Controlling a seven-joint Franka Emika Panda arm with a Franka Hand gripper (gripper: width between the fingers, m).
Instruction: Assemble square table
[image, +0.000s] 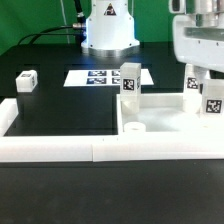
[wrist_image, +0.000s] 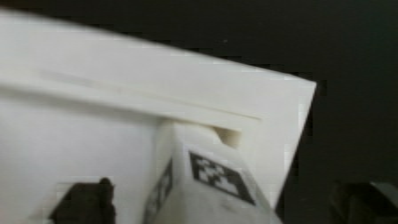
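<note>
The white square tabletop (image: 165, 112) lies flat at the exterior view's right, with a round corner hole (image: 135, 127) facing the front. One tagged leg post (image: 130, 82) stands upright on its far left corner. My gripper (image: 203, 78) hangs over the tabletop's right end, around a second tagged leg post (image: 207, 98). In the wrist view this leg post (wrist_image: 214, 172) stands between my dark fingertips (wrist_image: 89, 205), with a gap beside it, over the tabletop (wrist_image: 107, 110). My gripper (wrist_image: 222, 212) looks open. A third small leg post (image: 26, 80) lies far off at the left.
The long low white border wall (image: 60, 150) runs along the front and up the left side. The marker board (image: 100, 77) lies flat at the back, in front of the robot base (image: 108, 30). The table surface is black.
</note>
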